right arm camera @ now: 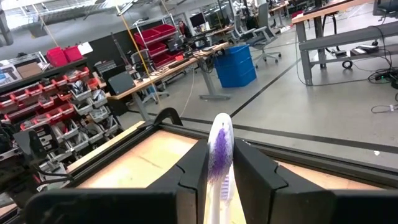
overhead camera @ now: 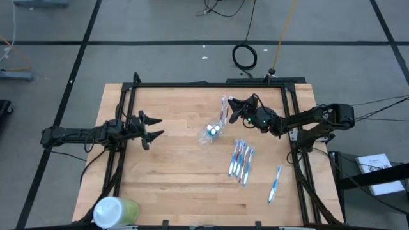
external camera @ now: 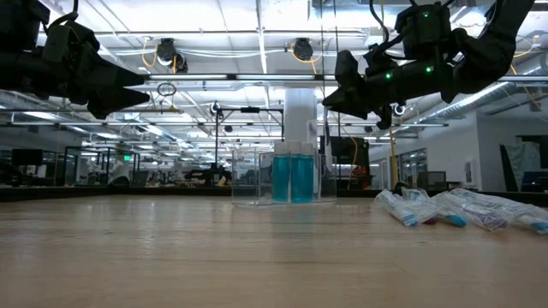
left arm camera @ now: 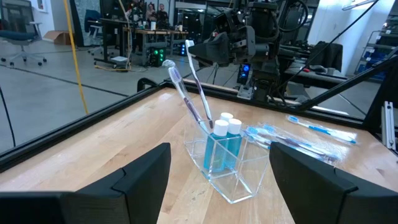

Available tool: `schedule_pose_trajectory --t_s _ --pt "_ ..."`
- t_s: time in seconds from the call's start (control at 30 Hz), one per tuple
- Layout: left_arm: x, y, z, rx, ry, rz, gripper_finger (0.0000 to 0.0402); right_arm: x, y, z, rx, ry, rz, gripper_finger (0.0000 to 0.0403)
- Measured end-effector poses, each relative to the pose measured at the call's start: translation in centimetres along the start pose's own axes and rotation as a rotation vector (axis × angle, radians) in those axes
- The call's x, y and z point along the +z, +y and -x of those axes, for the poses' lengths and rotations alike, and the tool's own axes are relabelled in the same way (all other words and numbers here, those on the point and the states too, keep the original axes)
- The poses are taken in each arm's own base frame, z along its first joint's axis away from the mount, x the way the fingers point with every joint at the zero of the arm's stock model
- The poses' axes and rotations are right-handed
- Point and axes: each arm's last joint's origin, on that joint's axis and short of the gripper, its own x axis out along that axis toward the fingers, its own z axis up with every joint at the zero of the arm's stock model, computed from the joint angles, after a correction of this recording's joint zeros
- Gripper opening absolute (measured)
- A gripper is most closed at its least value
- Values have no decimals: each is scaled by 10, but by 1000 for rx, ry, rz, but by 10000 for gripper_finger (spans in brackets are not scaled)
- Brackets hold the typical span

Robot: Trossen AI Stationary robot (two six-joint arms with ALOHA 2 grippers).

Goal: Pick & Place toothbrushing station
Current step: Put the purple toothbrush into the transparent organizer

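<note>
- Overhead: my right gripper (overhead camera: 234, 108) pinches a toothbrush (overhead camera: 224, 108) just above the clear cup (overhead camera: 211, 133); my left gripper (overhead camera: 153, 127) hangs wide open. Four brushes (overhead camera: 241, 160) lie bunched, one brush (overhead camera: 275, 183) apart.
- Left wrist: cup (left arm camera: 225, 163) holds two teal tubes (left arm camera: 224, 146) and two brushes (left arm camera: 185, 93).
- Right wrist: purple bristles (right arm camera: 219, 149) between my fingers (right arm camera: 194, 171).

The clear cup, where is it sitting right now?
In the high view the clear cup stands near the table's middle, just left of the wrapped toothbrushes. The right gripper holds a toothbrush above and just beyond it.
</note>
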Motion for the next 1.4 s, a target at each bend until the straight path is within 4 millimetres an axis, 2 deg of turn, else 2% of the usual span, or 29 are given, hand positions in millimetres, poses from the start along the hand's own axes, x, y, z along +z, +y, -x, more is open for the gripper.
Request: schedule_pose_trajectory --t_s 0.23,0.57,1.07,1.4 --pt "0 0 0 0 0 0 283 0 0 0 0 1 -17 59" --pt "0 0 0 0 0 0 283 -17 -3 -6 -7 17 -31 59" --pt "0 0 0 0 0 0 283 -20 -3 -7 -6 27 -31 59" --pt "0 0 0 0 0 0 283 -37 -7 -11 -11 53 -56 59"
